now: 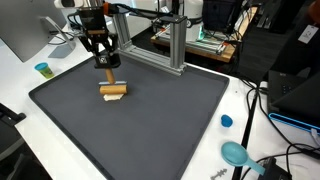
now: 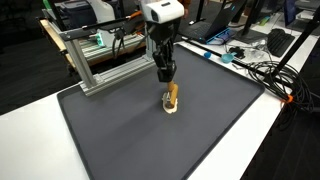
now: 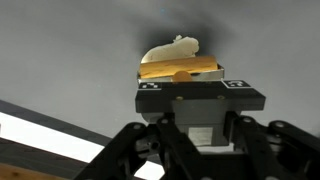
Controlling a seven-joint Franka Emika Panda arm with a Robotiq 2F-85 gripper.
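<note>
- In an exterior view, the black two-finger Robotiq gripper (image 1: 105, 64) hangs straight down over a small tan wooden object (image 1: 113, 91). The gripper holds the object over a piece of dough on the flat dark grey rubbery mat (image 1: 150, 120), towards the mat's far left part and near the silver aluminium extrusion frame (image 1: 170, 45).
- From that side the object looks like a short log lying flat, with a thin upright piece rising to the fingertips.
- In an exterior view from the opposite side, the same object (image 2: 172, 100) shows an orange upright part over the paler dough. The frame (image 2: 100, 60) stands behind it.
- Only the wrist view brings out the shapes: an orange-yellow bar (image 3: 180, 71) with a smooth, glossy face, and a cream rounded piece of dough beyond it. Both sit just past the gripper's matte black body.
- The fingers pinch the upright piece.
- Only one exterior view shows a small teal plastic cup (image 1: 43, 69) on the white tabletop (image 1: 20, 75); both show a blue round cap (image 1: 226, 121) and a teal round-headed tool (image 1: 236, 153).
</note>
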